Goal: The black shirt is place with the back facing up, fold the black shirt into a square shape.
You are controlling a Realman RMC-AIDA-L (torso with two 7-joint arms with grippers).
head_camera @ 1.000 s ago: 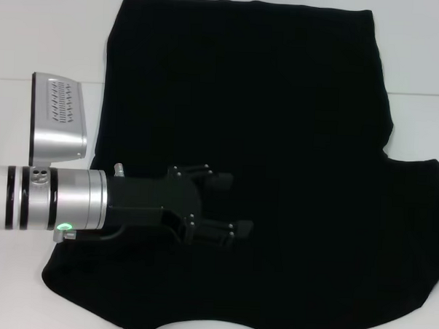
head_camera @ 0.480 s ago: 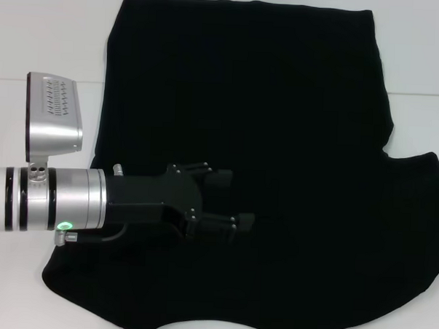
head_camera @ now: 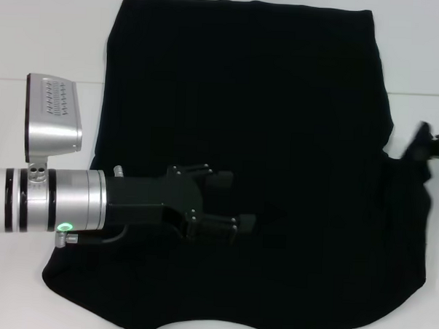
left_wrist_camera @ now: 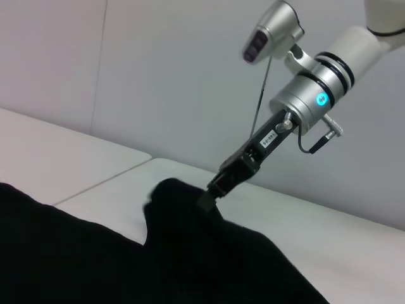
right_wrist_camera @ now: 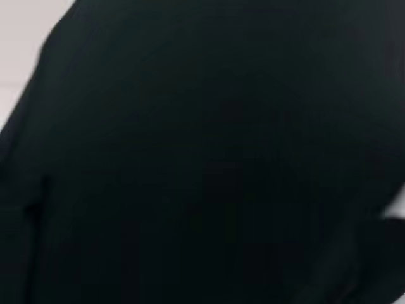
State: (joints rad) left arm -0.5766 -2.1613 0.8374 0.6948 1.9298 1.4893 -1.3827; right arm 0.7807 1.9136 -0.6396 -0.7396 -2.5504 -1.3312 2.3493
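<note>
The black shirt (head_camera: 264, 137) lies spread over the white table (head_camera: 43, 40), its curved neckline at the near edge. My left gripper (head_camera: 234, 202) reaches in from the left over the shirt's near left part, open, with nothing between its fingers. At the right edge my right gripper (head_camera: 429, 146) is shut on the shirt's right sleeve and holds that bit of cloth raised off the table. The left wrist view shows the same pinch: the right gripper (left_wrist_camera: 211, 193) has a peak of the black shirt (left_wrist_camera: 183, 215) in it. Black cloth (right_wrist_camera: 202, 152) fills the right wrist view.
A seam line (head_camera: 41, 79) crosses the table at the left, and bare white surface (head_camera: 421, 57) shows around the shirt on the left, right and far sides. A pale wall (left_wrist_camera: 158, 76) stands behind the table.
The right gripper has come into view at the right edge and pulled the right sleeve up and inward off the table. The left arm has hardly moved.
</note>
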